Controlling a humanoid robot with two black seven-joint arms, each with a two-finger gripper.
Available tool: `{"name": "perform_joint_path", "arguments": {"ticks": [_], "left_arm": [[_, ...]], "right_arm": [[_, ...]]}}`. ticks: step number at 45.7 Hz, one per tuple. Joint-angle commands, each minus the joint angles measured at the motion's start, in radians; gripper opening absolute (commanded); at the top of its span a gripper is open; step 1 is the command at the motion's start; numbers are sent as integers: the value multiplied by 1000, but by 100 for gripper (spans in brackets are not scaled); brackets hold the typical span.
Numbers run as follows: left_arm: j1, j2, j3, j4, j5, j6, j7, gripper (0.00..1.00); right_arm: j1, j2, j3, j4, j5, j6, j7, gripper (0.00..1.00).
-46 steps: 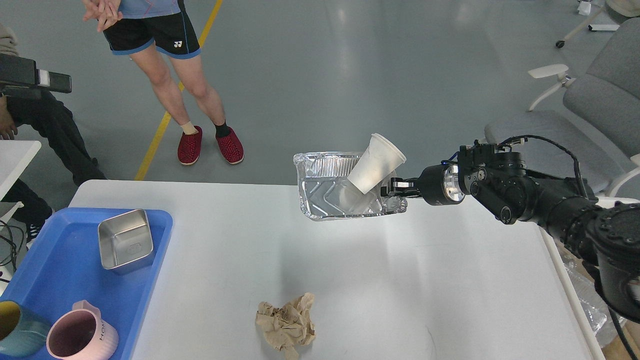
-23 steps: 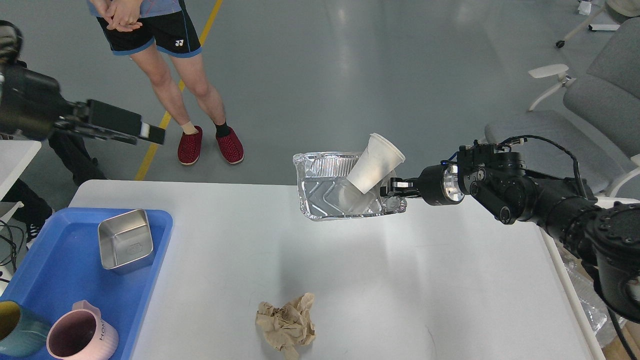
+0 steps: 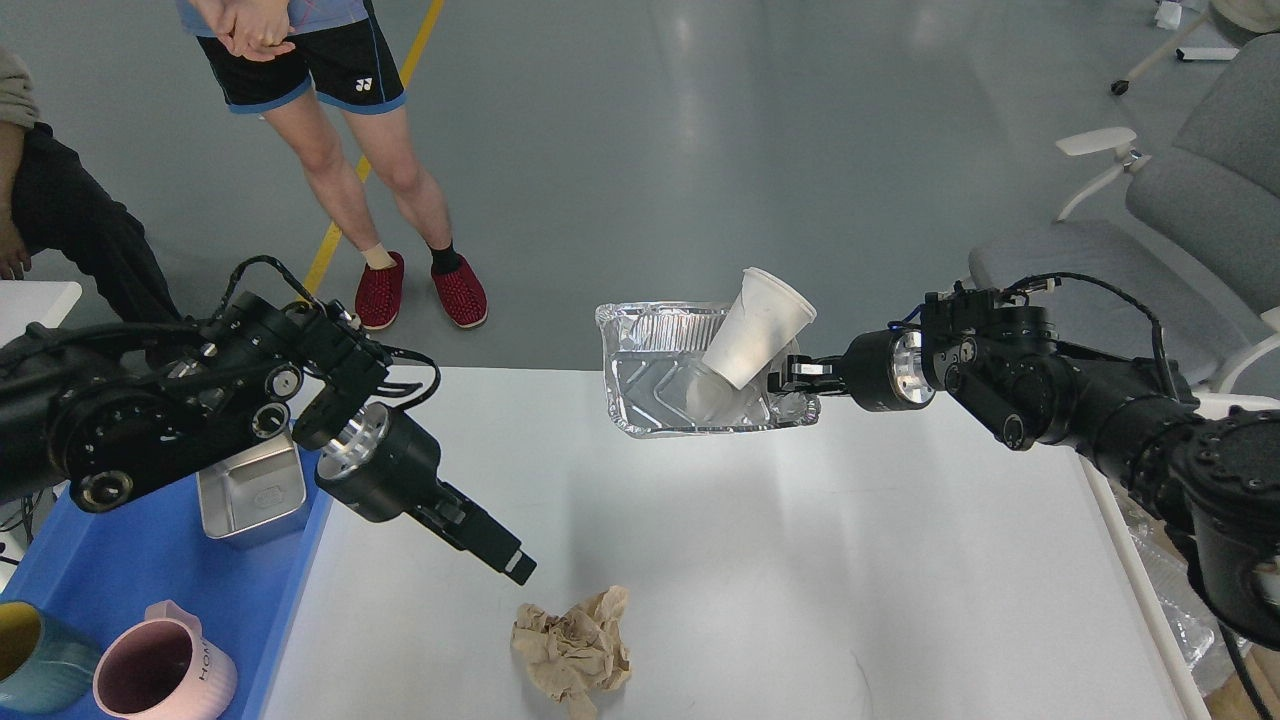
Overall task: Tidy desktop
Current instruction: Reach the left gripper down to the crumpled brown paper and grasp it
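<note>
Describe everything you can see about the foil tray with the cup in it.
The foil tray is a shiny, crinkled aluminium container, rectangular, with ribbed walls and an embossed floor. It is held in the air above the far edge of the desktop, tipped so its open side faces the camera. The right gripper pinches its right rim. A white paper cup leans inside it, mouth up and to the right.

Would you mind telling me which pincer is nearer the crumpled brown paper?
Left. The left pincer hangs just above and left of the paper; the right pincer is far off at the back, gripping the foil tray.
</note>
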State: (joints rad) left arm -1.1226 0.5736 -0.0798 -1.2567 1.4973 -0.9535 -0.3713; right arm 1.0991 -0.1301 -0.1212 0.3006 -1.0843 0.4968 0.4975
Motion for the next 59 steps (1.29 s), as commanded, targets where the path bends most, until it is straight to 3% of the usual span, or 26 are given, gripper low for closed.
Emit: {"name": "perform_joint_path", "arguments": {"ticks": [1,9,17,38,42,53,55,59], "left_arm": [[66,-44,2,20,46,48,14,82],[144,-127,2,57,95,114,71,82],[201,-190,5,146,133,179,77,82],[267,-316,26,278,135,229,89,81],[274,-342,41,295,135,246,88,69],[262,-363,81,327,170,251,72,17],[260,-363,83,327,178,251,71,3],[254,-363,86,327,187,252,68,0]], "right_arm": [[-1,3,0,-1,0,-3,0,0],[4,4,0,-1,0,-4,0,0],[5,6,0,-1,1,-4,0,0],[5,6,0,-3,1,-4,0,0],[5,6,0,-1,1,-4,0,0],[7,6,0,-1,1,-4,0,0],[7,6,0,-1,1,-4,0,0],[7,6,0,-1,1,-4,0,0]]}}
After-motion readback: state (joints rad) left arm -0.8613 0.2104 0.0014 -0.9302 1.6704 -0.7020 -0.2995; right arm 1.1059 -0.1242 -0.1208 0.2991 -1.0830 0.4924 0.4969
